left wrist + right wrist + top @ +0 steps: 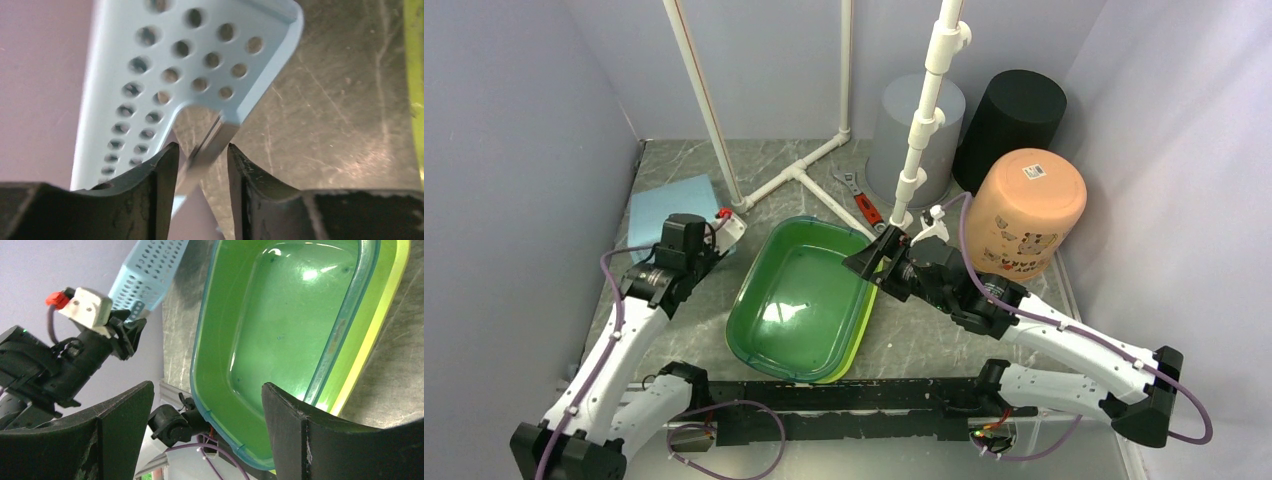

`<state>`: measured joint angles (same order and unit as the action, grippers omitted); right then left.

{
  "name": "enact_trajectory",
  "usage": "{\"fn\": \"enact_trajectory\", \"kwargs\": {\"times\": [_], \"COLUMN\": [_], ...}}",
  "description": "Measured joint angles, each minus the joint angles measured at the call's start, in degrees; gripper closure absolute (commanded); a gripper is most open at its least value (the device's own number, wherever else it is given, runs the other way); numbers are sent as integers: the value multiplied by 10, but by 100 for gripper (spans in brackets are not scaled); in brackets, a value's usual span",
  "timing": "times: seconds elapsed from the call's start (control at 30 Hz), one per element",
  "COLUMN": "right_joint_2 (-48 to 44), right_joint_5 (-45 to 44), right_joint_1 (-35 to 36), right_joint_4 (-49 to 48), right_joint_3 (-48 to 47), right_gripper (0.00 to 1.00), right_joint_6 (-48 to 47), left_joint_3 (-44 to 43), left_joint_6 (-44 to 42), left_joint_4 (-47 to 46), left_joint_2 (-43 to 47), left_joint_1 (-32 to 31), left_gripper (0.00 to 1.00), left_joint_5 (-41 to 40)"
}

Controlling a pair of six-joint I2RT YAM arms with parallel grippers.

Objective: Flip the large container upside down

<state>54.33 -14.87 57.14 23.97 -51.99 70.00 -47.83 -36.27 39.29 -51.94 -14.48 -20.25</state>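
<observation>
1. Far left at the back, a light blue perforated basket [667,205] sits on the marble-look table [924,340], close to the left wall.
2. The left gripper [202,150] is right at that basket. Its jaws are a little apart and the basket's thin wall edge runs between them. Honestly can't tell if they're actually pinching it or just sitting around it.
3. Middle of the table is the large green container [799,300]. It's open side up, bottom down, so not flipped yet. The long axis runs roughly near-to-far, and the far end leans a bit to the right. It sits on a yellow-green tray [392,295] whose edge peeks out along the right and near sides.
4. The right gripper [876,262] is at the container's far right corner with its jaws spread wide. It isn't clamped on anything, and the wrist view looks straight down into the tub between the fingers.
5. Behind that corner there's a red-handled wrench [859,200] lying next to a white pipe frame [794,175].
6. Back right are three upside-down buckets: a grey bucket [914,125], a black bucket [1009,125] and a peach bucket [1024,210] nearest the arm.
</observation>
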Motion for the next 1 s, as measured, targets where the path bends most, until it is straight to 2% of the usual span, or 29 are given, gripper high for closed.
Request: {"fn": "enact_trajectory", "kwargs": {"times": [0.27, 0.3, 0.37, 0.43, 0.47, 0.57, 0.63, 0.8, 0.9, 1.0], "right_joint_2": [2, 3, 3, 3, 3, 2, 2, 2, 1, -10], "right_joint_5": [3, 3, 4, 4, 4, 4, 3, 1, -1, -2], "right_joint_1": [0, 0, 0, 0, 0, 0, 0, 0, 0, 0], "right_joint_4": [0, 0, -1, -1, -1, -3, -3, -4, -2, 2], "right_joint_3": [7, 7, 7, 7, 8, 13, 14, 14, 14, 17], "right_gripper": [17, 17, 17, 17, 17, 17, 16, 16, 16, 16], "right_joint_6": [0, 0, 0, 0, 0, 0, 0, 0, 1, 3], "left_joint_3": [-3, -4, -10, -21, -28, -72, -135, -276, -269, -195], "left_joint_6": [94, 111, 153, 185, 200, 274, 330, 506, 613, 699], "left_joint_4": [72, 79, 93, 94, 94, 97, 99, 123, 146, 151], "left_joint_2": [46, 49, 52, 60, 66, 75, 57, -31, -83, -113], "left_joint_1": [0, 0, 0, -1, -2, -6, -4, -2, 10, 44], "left_gripper": [44, 40, 19, 7, 5, 5, 5, 5, 5, 5], "left_joint_5": [40, 40, 39, 38, 32, -39, -72, -78, -56, -14]}}
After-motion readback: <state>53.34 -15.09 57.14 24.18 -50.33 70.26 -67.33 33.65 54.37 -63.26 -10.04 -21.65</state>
